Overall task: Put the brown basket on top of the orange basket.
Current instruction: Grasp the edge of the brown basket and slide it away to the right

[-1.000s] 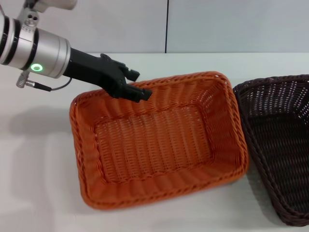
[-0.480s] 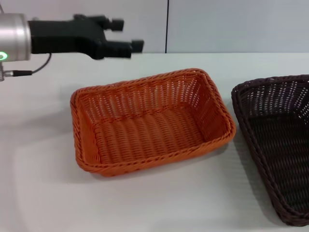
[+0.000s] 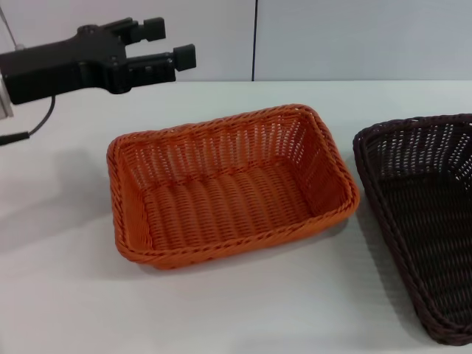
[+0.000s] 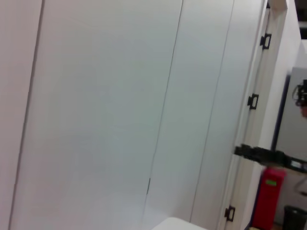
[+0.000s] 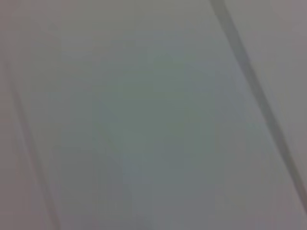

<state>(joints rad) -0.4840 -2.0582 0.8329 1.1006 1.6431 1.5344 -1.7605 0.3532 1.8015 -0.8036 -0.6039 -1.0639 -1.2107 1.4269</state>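
I can read no brand, label or writing on anything from here. My head view shows the orange basket (image 3: 230, 184) sitting flat on the white table (image 3: 243, 310), near the middle, its woven well holding nothing. The brown basket (image 3: 424, 221) stands just beside it on my right, a narrow strip of table between their rims, and runs off the edge of the picture; what I see of its inside holds nothing either. My left gripper (image 3: 167, 43) hangs in the air above the far left part of the table, beyond the orange basket's back rim and clear of it, its two black fingers (image 3: 153, 28) spread apart with nothing between them. My left wrist view shows mostly pale wall panels (image 4: 120, 110). My right wrist view gives only a blurred grey surface, and the right gripper shows, blurred, at the right edge of my left wrist view.
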